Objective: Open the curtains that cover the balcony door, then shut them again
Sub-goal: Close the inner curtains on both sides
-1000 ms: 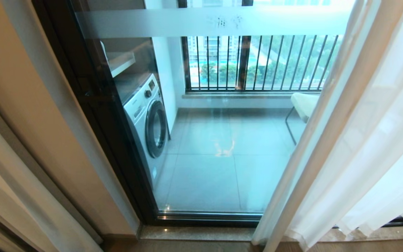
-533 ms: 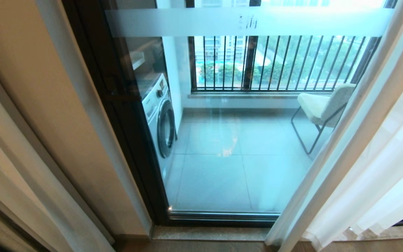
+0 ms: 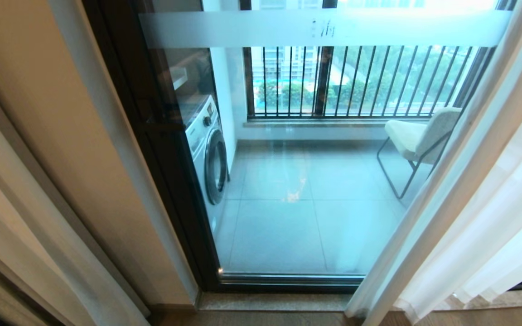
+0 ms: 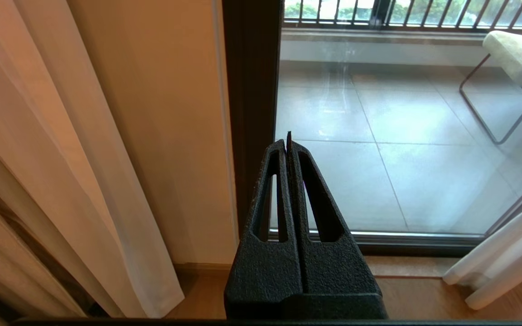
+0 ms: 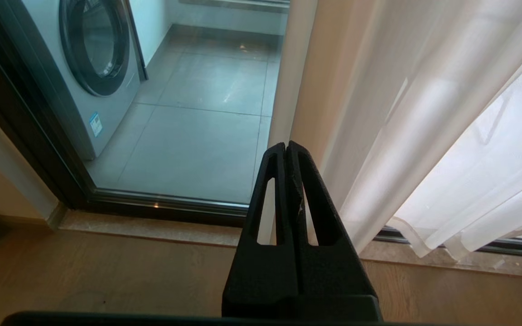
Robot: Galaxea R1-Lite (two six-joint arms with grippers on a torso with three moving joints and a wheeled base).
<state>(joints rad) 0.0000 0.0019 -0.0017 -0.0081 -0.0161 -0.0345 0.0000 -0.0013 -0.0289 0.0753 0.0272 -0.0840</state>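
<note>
Beyond the door point(image 3: 297, 190) the balcony shows, with curtains point(image 3: 483, 217) parted to left and right. Both my left hand point(image 4: 287, 141) and right hand point(image 5: 286, 147) are pressed together, empty; I'd open one, pinch a curtain's inner edge and draw it smoothly across.

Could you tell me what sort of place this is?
Probably a flat high up: a glass balcony door with sheer curtains, a washing machine and chair on the railed balcony.

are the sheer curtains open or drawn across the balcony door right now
Open. The curtains hang bunched at the right and another panel at the left, leaving the balcony door glass uncovered, with the washing machine and chair visible through it.
</note>
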